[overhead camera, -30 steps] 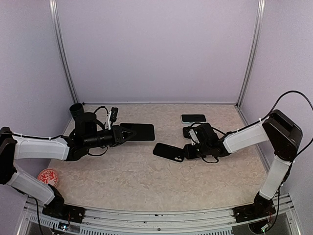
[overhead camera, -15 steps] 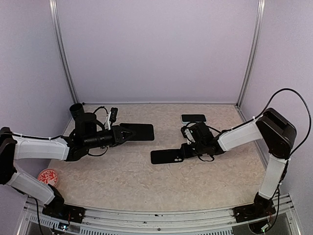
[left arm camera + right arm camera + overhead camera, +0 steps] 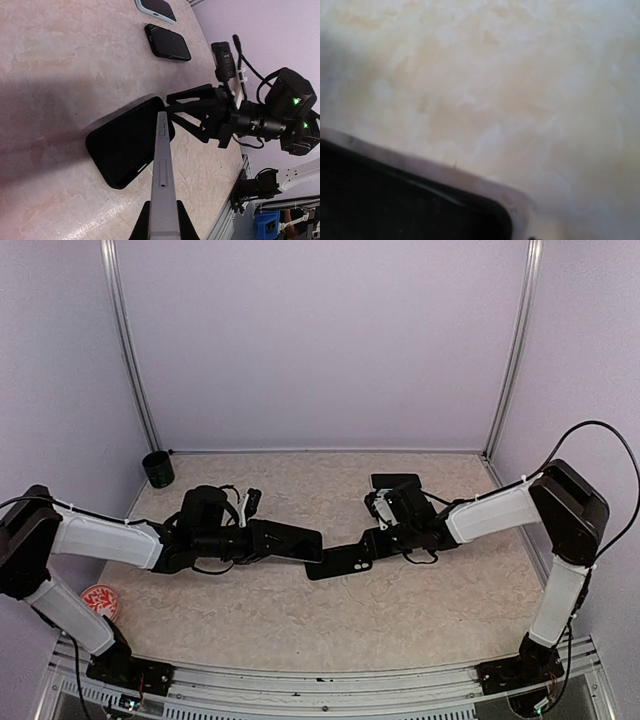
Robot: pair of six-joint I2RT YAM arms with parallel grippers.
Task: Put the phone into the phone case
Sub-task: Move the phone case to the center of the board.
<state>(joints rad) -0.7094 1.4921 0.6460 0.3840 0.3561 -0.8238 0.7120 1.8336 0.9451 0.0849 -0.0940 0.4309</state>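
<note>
Phone held at the case, not yet inside.
The left gripper (image 3: 257,540) is clamped on the phone (image 3: 290,540) at the left end of the case (image 3: 340,562). The right gripper (image 3: 372,544) is at its right end, jaw width unclear. Insertion remains.

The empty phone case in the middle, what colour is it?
The phone case is black. The left wrist view shows it best.
</note>
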